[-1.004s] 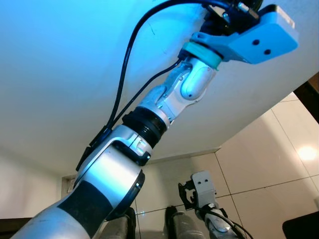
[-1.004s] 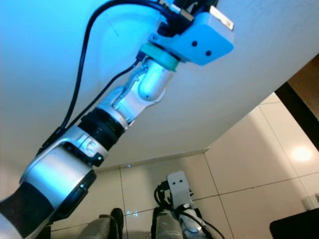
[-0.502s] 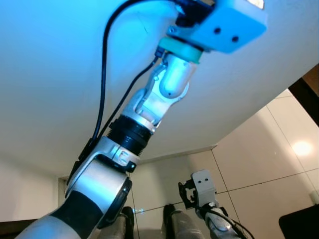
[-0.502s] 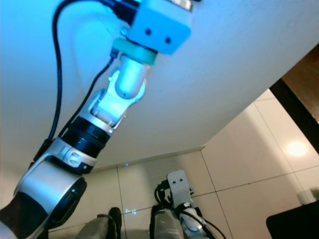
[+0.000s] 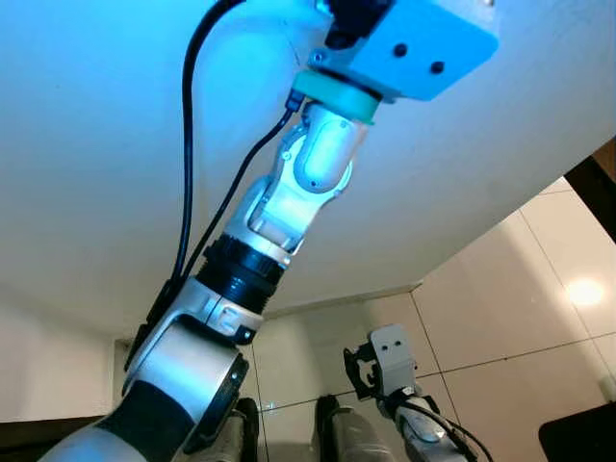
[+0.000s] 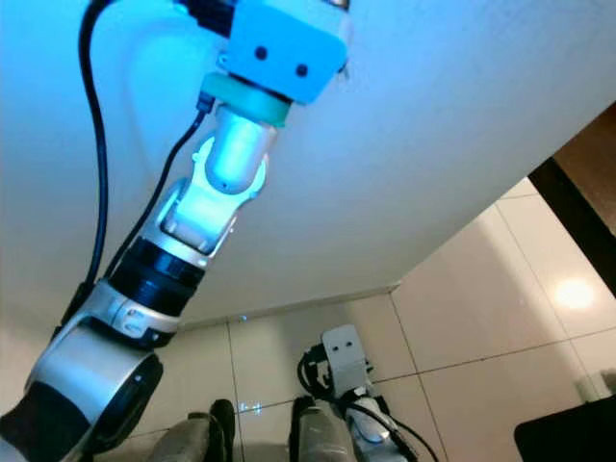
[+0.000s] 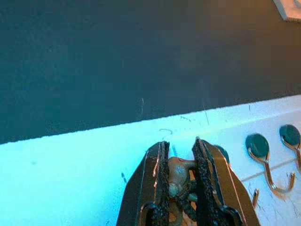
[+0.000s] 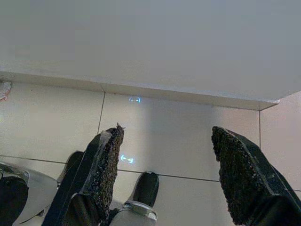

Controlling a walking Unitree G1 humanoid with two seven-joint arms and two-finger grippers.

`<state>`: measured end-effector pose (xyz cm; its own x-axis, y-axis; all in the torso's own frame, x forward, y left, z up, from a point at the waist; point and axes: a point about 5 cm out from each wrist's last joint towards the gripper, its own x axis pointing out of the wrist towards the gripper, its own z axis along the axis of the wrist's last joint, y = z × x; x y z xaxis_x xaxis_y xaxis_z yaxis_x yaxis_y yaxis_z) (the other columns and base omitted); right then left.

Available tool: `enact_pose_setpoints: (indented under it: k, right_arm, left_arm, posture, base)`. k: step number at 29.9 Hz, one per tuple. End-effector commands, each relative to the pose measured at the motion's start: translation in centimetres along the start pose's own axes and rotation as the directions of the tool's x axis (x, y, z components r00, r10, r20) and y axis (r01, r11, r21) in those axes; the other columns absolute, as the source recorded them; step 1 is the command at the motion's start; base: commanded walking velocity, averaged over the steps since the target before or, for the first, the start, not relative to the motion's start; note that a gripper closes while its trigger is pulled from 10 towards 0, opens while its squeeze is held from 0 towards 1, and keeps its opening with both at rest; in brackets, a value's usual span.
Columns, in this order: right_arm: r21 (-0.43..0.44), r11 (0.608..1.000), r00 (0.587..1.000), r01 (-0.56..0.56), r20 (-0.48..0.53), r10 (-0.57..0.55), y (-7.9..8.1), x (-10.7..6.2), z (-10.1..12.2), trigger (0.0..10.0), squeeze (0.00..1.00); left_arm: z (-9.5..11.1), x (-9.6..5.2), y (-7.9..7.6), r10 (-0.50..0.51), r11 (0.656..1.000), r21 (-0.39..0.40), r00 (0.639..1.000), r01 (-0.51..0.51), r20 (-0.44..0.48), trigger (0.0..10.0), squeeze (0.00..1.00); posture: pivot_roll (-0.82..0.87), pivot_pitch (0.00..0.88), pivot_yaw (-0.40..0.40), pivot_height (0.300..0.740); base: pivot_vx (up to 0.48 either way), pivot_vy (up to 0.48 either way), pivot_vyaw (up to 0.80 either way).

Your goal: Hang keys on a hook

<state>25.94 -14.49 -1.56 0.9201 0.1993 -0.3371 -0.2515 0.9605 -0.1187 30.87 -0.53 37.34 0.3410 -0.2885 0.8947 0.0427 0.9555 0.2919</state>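
My left arm [image 5: 289,192] reaches up along the white wall, its wrist housing [image 5: 414,43] at the top of the eye views. In the left wrist view my left gripper [image 7: 179,153] is shut on the keys [image 7: 179,176], a brownish bunch pinched between the black fingers. Two round-capped metal hooks [image 7: 263,160] sit on a white strip of wall just beside the fingertips, with a further hook [image 7: 291,139] at the frame edge. My right gripper [image 8: 164,141] hangs low over the tiled floor, open with nothing between its fingers.
The white wall [image 5: 115,144] fills the upper scene and meets a pale tiled floor [image 5: 500,318] at a skirting line. A dark doorway edge [image 5: 597,183] is at the right. A dark object [image 5: 582,438] sits at the lower right. My feet [image 8: 146,188] stand on the tiles.
My left arm has swung further left and up along the wall, the wrist housing turning with it. The right arm has stayed hanging.
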Motion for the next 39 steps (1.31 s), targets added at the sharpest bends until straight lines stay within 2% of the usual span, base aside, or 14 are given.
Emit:
enact_pose_setpoints:
  k: [1, 6, 12, 18, 27, 34, 36, 39]
  right_arm:
    - [0.002, 1.000, 0.998, -0.002, -0.057, 0.002, 0.0, -0.8, -1.5, 10.0, 0.00]
    - [0.000, 1.000, 0.998, -0.005, -0.056, 0.005, -0.1, -0.8, -1.4, 10.0, 0.00]
    - [0.000, 1.000, 0.998, -0.007, -0.057, 0.007, 0.1, -0.7, -1.3, 10.0, 0.00]
    - [0.008, 1.000, 0.998, -0.002, -0.059, 0.002, 0.4, -0.8, -1.5, 10.0, 0.00]
    - [0.012, 1.000, 0.998, 0.002, -0.060, -0.001, 0.5, -1.0, -1.7, 10.0, 0.00]
    - [0.013, 1.000, 0.998, -0.002, -0.063, 0.003, 0.6, -1.0, -1.8, 10.0, 0.00]
    - [0.013, 1.000, 0.998, -0.006, -0.063, 0.007, 0.8, -0.9, -1.7, 10.0, 0.00]
    - [0.012, 1.000, 0.998, -0.006, -0.062, 0.007, 0.8, -0.9, -1.7, 10.0, 0.00]
  left_arm:
    - [0.7, 0.0, -0.5, -0.008, 1.000, -0.022, 1.000, 0.008, 0.023, 10.0, 0.00]
    - [1.3, 0.3, -0.7, -0.009, 0.999, -0.039, 0.999, 0.010, 0.046, 10.0, 0.00]
    - [3.1, 1.8, -1.5, -0.011, 0.997, -0.074, 0.994, 0.019, 0.113, 10.0, 0.00]
    - [4.0, 2.5, -2.5, -0.024, 0.995, -0.096, 0.988, 0.038, 0.150, 10.0, 0.00]
    - [2.2, 2.5, -4.1, -0.068, 0.997, -0.036, 0.994, 0.071, 0.088, 10.0, 0.00]
    - [1.4, 2.8, -4.3, -0.060, 0.998, -0.003, 0.997, 0.060, 0.058, 10.0, 0.00]
    - [1.0, 3.3, -3.8, -0.027, 0.999, 0.039, 0.998, 0.026, 0.048, 10.0, 0.00]
    - [0.8, 3.6, -3.5, -0.011, 0.998, 0.056, 0.999, 0.008, 0.048, 10.0, 0.00]
  posture:
    - [-0.15, 0.278, 0.017, 0.740]
    - [-0.15, 0.277, 0.017, 0.740]
    - [-0.15, 0.279, 0.028, 0.740]
    - [-0.16, 0.280, 0.039, 0.740]
    - [-0.17, 0.289, 0.047, 0.740]
    - [-0.17, 0.293, 0.048, 0.740]
    - [-0.17, 0.296, 0.049, 0.740]
    - [-0.17, 0.296, 0.049, 0.740]
  base:
    - [0.000, 0.000, 0.00]
    - [0.000, 0.000, 0.00]
    - [0.000, 0.000, 0.00]
    - [0.000, 0.000, 0.00]
    - [0.000, 0.000, 0.00]
    - [0.000, 0.000, 0.00]
    - [0.000, 0.000, 0.00]
    - [0.000, 0.000, 0.00]
